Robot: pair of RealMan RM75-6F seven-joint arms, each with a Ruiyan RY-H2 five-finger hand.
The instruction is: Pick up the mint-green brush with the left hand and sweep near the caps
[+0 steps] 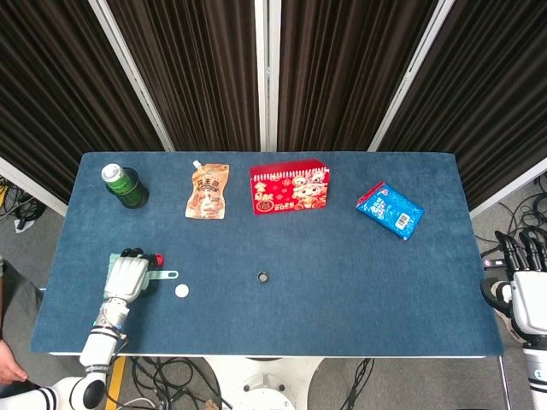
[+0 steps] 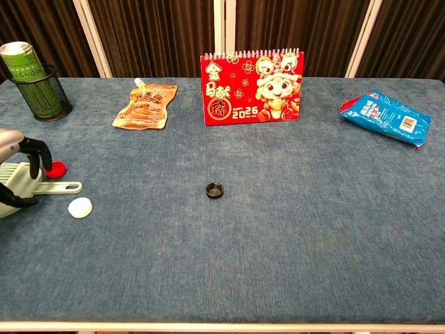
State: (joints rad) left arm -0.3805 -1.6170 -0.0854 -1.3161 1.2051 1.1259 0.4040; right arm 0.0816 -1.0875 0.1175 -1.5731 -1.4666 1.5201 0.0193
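Your left robot hand [image 1: 128,275] sits at the bench's nine o'clock edge, laid over the head of the mint-green plastic brush [image 2: 43,187], dark fingers [image 2: 36,154] curled down over its far side. In the chest view the thumb hooks in under the near side, so the fingers wrap the brush head, but whether you have a firm hold on it I cannot tell. The brush lies flat on the blue felt-covered bench [image 1: 342,273], its slim handle pointing toward three o'clock.

Just beyond your fingertips, touching or nearly so, sits the small red bottle cap [image 2: 55,167]. The white round bottle cap [image 1: 181,290] lies just past the handle's tip, on the six o'clock side. A black ring-shaped cap [image 1: 263,277] rests near the bench centre, well apart from the other two.

Up at ten o'clock, a green drink can stands upright in a dark mesh holder [image 1: 126,186]. Along the twelve o'clock side lie an orange spouted snack pouch [image 1: 209,191] and a red 2026 desk calendar [image 1: 290,188], standing. A blue snack packet [image 1: 390,210] lies flat at two o'clock.

Your right robot hand [image 1: 525,286] hangs off the bench's three o'clock edge, fingers extended and holding nothing.
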